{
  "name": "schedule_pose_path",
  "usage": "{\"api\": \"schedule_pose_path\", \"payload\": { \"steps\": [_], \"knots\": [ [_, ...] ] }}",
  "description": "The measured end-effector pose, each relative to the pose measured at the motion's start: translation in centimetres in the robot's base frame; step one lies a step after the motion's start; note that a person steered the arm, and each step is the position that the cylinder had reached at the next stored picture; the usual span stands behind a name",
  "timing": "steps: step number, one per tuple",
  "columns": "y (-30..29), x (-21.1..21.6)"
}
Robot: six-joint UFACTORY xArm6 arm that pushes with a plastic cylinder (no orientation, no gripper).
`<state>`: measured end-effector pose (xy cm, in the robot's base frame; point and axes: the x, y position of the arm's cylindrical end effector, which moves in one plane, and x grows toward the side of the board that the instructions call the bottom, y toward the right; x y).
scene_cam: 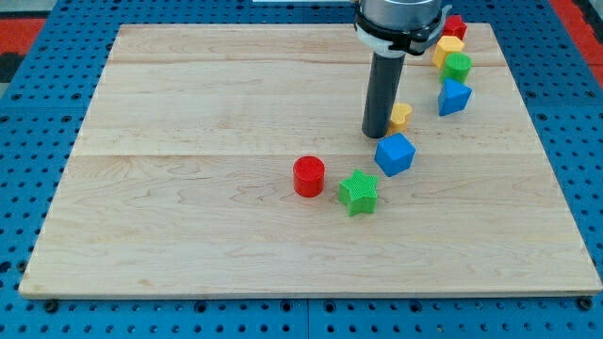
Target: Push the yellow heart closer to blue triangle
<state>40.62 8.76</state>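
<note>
My tip [378, 133] is a bare rod end with no fingers to part or close. The yellow heart [401, 115], small and half hidden, touches its right side. Just below sits a blue cube [395, 153]; farther upper right, the blue triangle [453, 97].

This looks like a robotics lab bench. A pale wooden board [236, 188] lies on a blue perforated mat [28, 113] that fills the frame's edges, with red panels [38, 24] in the upper corners. A dark machine rod [382, 94] hangs over the board, and small plastic test blocks [358, 192] are scattered right of centre.
</note>
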Motion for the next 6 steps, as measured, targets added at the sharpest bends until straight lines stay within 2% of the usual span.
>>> {"api": "schedule_pose_path", "payload": {
  "steps": [3, 6],
  "knots": [
    [-1.1, -1.9],
    [2.2, -1.7]
  ]
}}
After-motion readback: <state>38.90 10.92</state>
